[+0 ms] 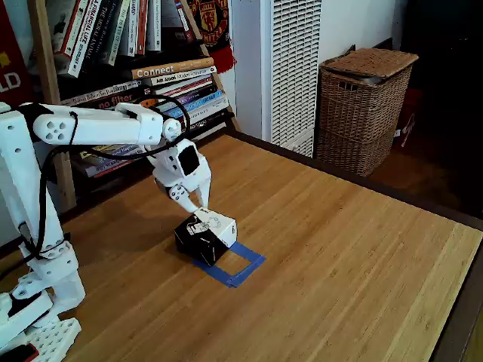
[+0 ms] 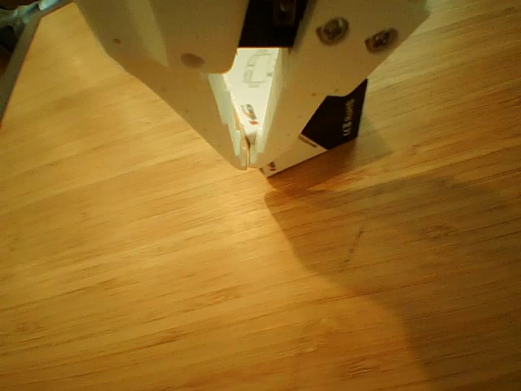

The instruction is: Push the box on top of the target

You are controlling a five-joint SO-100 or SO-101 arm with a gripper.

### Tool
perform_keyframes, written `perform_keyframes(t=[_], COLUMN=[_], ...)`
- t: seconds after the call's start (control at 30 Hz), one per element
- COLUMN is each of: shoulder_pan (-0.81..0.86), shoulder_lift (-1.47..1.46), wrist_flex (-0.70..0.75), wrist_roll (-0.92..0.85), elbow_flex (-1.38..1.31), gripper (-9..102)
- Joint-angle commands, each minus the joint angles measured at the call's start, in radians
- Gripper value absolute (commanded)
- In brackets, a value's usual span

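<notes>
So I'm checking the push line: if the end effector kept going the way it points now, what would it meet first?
The box: the shut end effector already sits at its top edge, apparently touching. Beyond lies the target.

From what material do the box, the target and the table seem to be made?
The box looks like matte cardboard, black with a white printed top: sharp folded edges. The target looks like flat blue adhesive tape: a thin hollow square outline lying on the surface. The table appears to be wood or bamboo, light and smooth: parallel grain strips show.
</notes>
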Motion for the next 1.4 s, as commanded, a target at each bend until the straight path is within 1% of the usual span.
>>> perform_keyframes(t=[0.0,0.17,0.33,0.5,0.7,1.03,1.37], shoulder_pan=[0.018,0.034,-0.003,-0.035,-0.043,0.069,0.158], shoulder_lift=[0.026,0.018,0.023,0.061,0.121,0.247,0.249], wrist_flex=[0.012,0.025,0.041,0.037,0.034,0.021,0.006], wrist_roll=[-0.017,-0.035,-0.005,0.006,-0.025,-0.192,-0.302], elbow_flex=[-0.049,-0.064,-0.058,-0.008,0.067,0.212,0.225], gripper=[0,0,0,0,0,0,0])
